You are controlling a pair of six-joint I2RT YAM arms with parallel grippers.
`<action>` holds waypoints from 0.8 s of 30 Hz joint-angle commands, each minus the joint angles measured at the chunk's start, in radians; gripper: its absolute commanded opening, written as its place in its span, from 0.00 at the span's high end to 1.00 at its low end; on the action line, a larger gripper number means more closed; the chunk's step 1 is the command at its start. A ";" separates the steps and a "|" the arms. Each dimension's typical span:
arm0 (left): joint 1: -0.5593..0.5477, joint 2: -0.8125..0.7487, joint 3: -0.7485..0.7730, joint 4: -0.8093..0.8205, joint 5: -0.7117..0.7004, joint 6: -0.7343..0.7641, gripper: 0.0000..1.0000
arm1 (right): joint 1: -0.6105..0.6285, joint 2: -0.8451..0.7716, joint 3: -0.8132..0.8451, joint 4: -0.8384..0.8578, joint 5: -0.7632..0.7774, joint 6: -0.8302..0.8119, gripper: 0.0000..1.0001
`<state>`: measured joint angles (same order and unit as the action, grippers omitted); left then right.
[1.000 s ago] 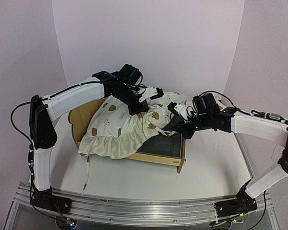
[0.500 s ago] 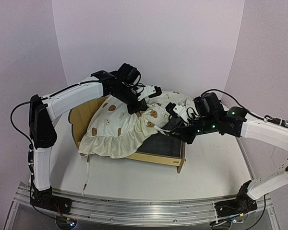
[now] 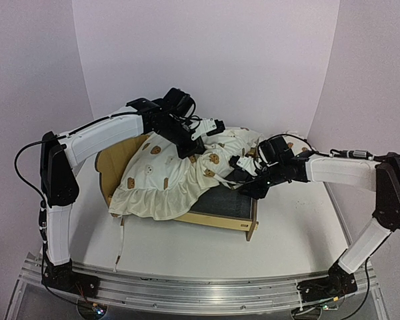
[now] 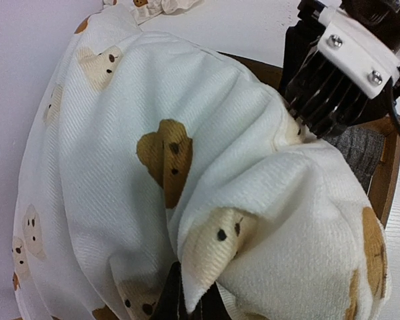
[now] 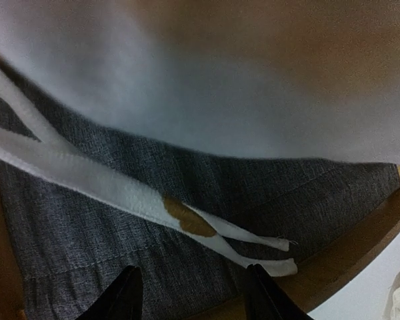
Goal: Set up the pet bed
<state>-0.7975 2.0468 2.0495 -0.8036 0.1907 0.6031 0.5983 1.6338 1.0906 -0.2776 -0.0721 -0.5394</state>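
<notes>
I'm finding nothing readable in any view. A small label, too small to read, is showing on the pet bed (image 3: 227, 222), and the bear-print cushion (image 3: 163, 173) is carrying only bear faces.

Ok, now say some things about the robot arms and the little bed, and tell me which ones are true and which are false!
1. The left pincer is pinching the bear-print cushion. True.
2. The right pincer is squeezed shut on a string. False: its fingers stand apart and hold nothing.
3. The cushion hides all of the pet bed's grey felt base. False: part of the base shows at the right end.
4. Tie strings lie on the grey felt base. True.
</notes>
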 commanded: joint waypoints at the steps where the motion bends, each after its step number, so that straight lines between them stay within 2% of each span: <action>1: 0.020 -0.042 0.049 0.010 -0.011 0.008 1.00 | -0.004 0.056 0.066 0.070 -0.006 -0.066 0.46; 8: 0.020 -0.042 0.049 0.009 -0.010 0.007 1.00 | -0.018 0.081 0.052 0.187 0.035 -0.068 0.49; 14: 0.020 -0.040 0.055 0.010 -0.013 0.010 1.00 | -0.028 0.117 0.075 0.204 0.026 -0.099 0.49; 20: 0.020 -0.046 0.054 0.010 -0.016 0.012 1.00 | -0.038 0.159 0.090 0.204 0.024 -0.113 0.53; 22: 0.020 -0.047 0.051 0.011 -0.016 0.012 1.00 | -0.041 0.165 0.092 0.205 0.037 -0.102 0.60; 24: 0.020 -0.049 0.048 0.011 -0.015 0.010 1.00 | -0.041 0.169 0.095 0.206 0.046 -0.085 0.76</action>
<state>-0.7925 2.0468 2.0495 -0.8032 0.1898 0.6041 0.5651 1.7849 1.1455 -0.0963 -0.0485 -0.6389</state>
